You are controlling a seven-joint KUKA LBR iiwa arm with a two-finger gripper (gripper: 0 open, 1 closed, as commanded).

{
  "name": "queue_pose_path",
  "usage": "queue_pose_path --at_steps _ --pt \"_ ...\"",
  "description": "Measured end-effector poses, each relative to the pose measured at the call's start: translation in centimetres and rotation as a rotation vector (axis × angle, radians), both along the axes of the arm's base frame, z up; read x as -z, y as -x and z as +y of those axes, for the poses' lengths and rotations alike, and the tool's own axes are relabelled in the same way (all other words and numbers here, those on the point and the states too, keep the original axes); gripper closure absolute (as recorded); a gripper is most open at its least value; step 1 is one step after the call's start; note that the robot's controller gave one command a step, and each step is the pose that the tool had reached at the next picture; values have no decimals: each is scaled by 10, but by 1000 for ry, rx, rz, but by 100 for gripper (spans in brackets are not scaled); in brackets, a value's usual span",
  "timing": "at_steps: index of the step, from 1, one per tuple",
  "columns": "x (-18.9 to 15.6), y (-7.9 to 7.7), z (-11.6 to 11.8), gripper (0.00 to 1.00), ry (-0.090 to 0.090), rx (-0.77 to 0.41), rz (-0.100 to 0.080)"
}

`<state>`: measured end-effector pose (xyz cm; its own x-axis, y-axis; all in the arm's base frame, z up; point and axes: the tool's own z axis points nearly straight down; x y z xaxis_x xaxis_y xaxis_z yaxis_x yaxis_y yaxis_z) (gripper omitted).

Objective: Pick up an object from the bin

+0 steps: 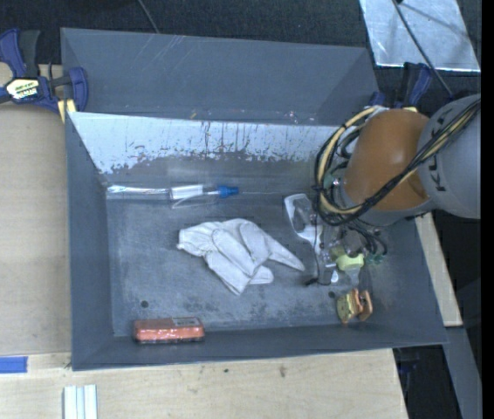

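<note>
At three o'clock in the bin point(88, 251), the claw point(321, 269) hangs beside the white glove point(229, 250), a brass piece point(354, 305) at its five; clenched or released, can't tell.

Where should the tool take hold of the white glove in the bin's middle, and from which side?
Probably the bunched middle of the white glove, from straight above: it lies flat and crumpled, so its raised folds give something to pinch.
</note>
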<state>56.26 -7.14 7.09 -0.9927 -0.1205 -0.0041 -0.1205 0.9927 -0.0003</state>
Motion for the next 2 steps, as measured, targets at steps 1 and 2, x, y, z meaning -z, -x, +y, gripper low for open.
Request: queue_pose_path --at_steps 1,2 --pt "-26 -1 21 0 0 -104 4" --pt "-41 -3 40 0 0 -34 -3"
